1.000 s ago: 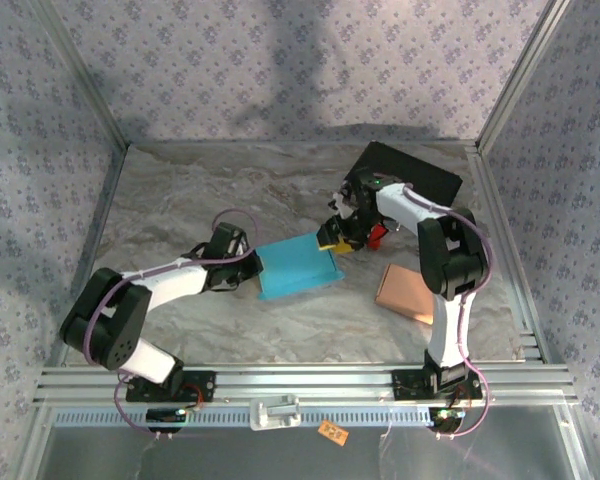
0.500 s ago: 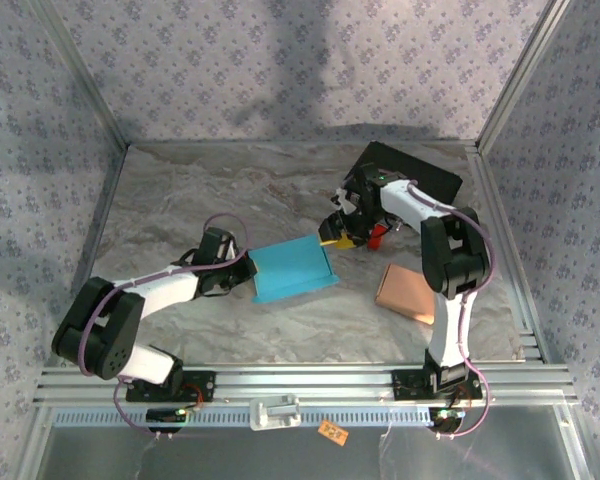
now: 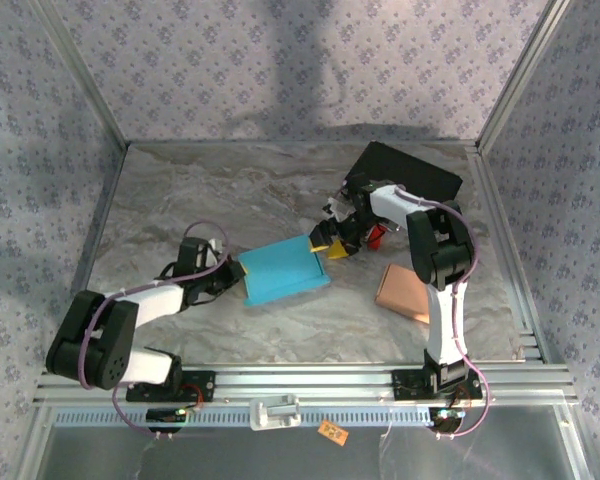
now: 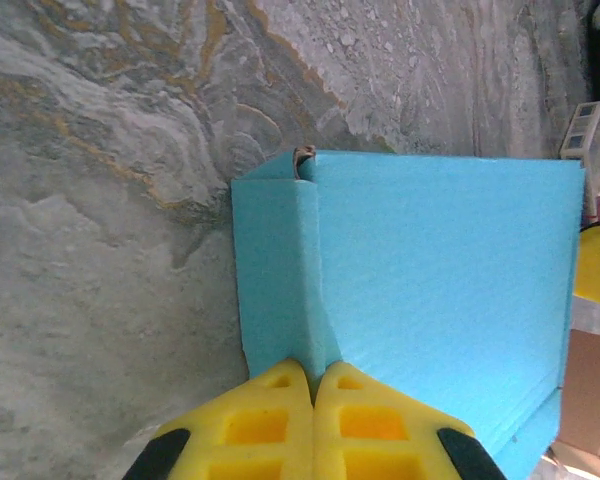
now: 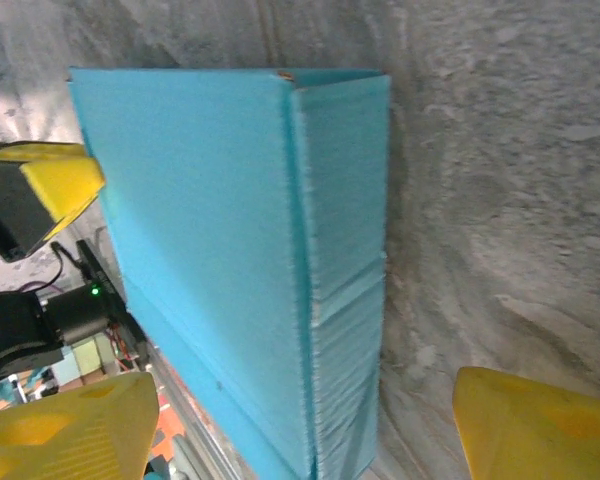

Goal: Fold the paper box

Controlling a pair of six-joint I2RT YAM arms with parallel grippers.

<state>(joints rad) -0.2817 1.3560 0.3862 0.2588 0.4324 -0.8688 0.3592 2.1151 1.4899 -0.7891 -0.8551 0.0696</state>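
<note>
Left wrist view: lose the pinched stretch of blue box (image 4: 440, 300) wall inside the closed left gripper (image 4: 313, 370); lose finger bases and box's near corner past the bottom edge. Right wrist view: see only the tips of right gripper (image 5: 305, 390) fingers; lose box's lower end below frame. Top view: cannot resolve fingertip contact.

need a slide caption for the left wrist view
Left arm's yellow fingers pinched shut on a folded edge of the light blue paper box on the grey marbled table.
</note>
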